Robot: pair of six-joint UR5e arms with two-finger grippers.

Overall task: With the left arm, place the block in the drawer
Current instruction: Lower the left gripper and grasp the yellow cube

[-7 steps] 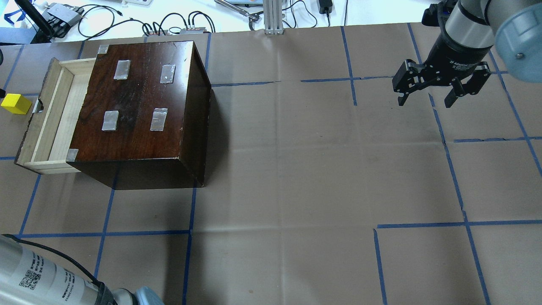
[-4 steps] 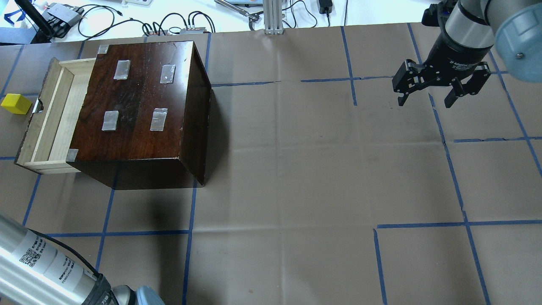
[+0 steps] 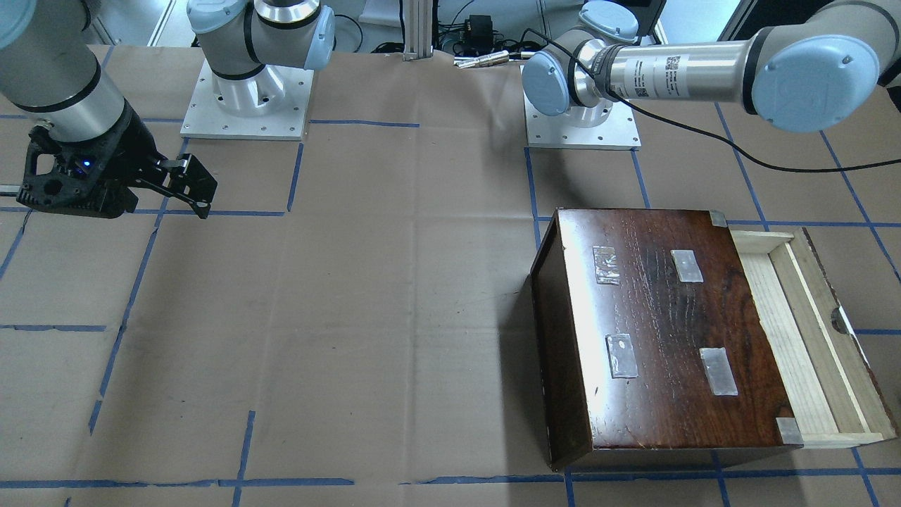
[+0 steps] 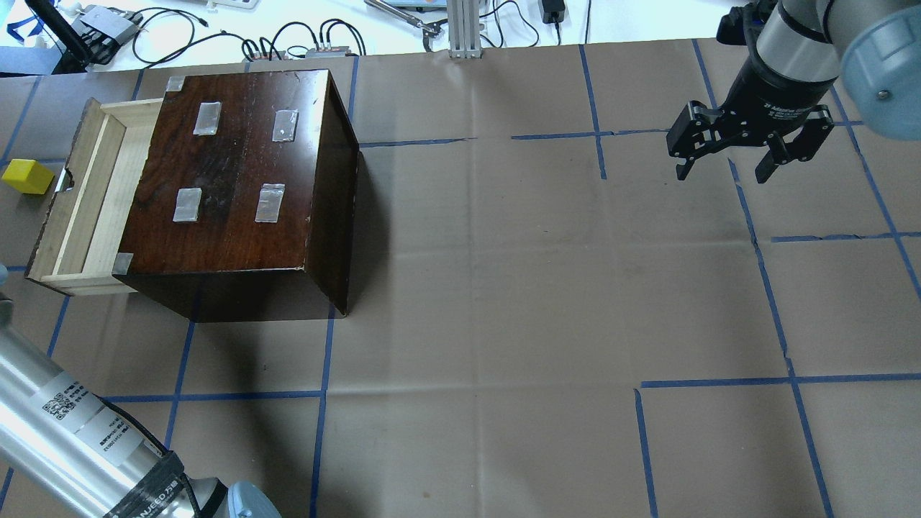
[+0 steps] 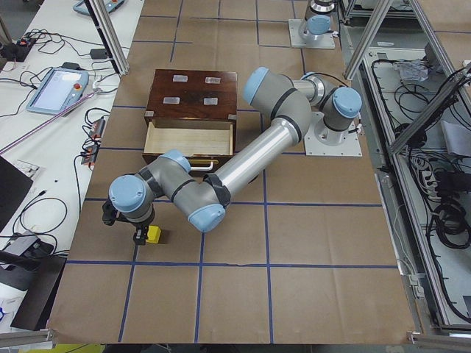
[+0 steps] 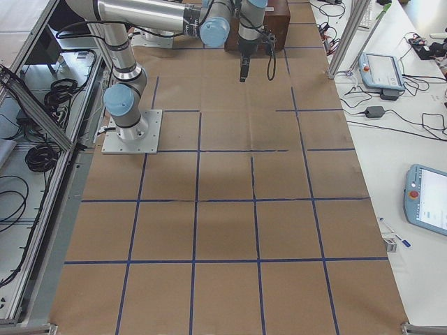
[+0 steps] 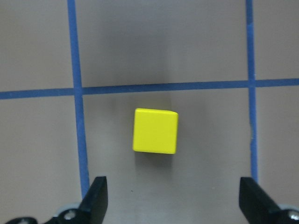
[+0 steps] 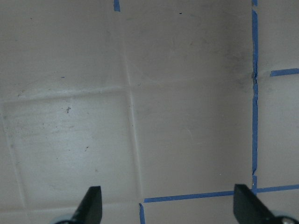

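The yellow block lies on the table paper just left of the drawer's front panel; it also shows in the left wrist view and the exterior left view. The drawer is pulled out of the dark wooden box and its tray is empty. My left gripper is open and hangs above the block, with the block centred between the fingers and untouched. It is outside the overhead view; only the left forearm shows there. My right gripper is open and empty at the far right.
The dark box takes up the table's left part, with taped patches on its top. Cables and devices lie beyond the far edge. Blue tape lines cross the brown paper. The right gripper hangs above bare paper.
The left forearm has swung further into the overhead view at the lower left. The block, the drawer and the right arm have not moved.
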